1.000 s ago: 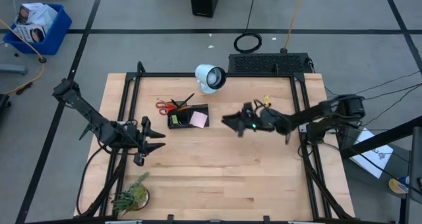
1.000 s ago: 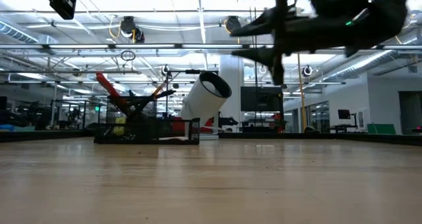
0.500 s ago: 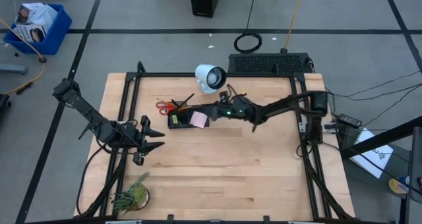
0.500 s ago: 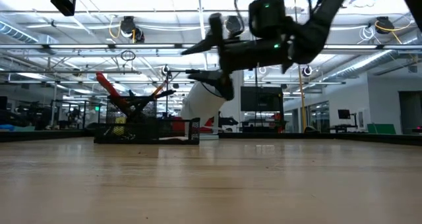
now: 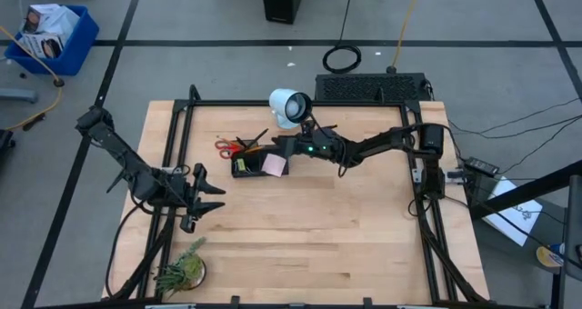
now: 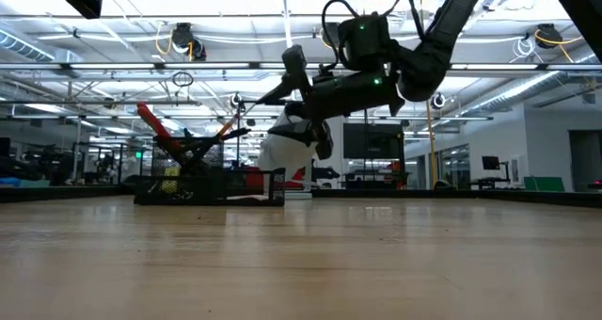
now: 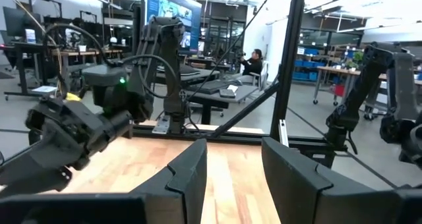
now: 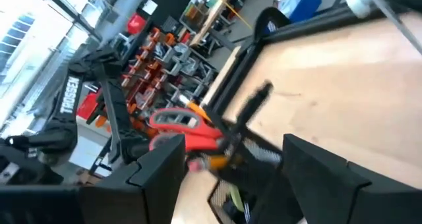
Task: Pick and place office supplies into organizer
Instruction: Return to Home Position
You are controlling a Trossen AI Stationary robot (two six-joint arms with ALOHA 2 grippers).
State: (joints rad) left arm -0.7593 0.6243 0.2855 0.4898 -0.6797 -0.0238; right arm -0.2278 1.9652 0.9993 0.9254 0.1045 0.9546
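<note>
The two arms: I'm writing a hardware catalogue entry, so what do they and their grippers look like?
Both are black, slim, jointed links. The right arm carries a green light near its wrist and a looping black cable. The left gripper and right gripper have angular dark fingers.

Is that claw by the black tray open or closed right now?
Open: the right gripper, in the air near the organizer, has its two fingers spread apart in its wrist view.

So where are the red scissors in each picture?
High view: red scissors left of centre, at the organizer's left end.
Low view: left side, handles poking up above the organizer.
Left wrist view: not in it.
Right wrist view: centre-left.
Shared landmark: the organizer.
</note>
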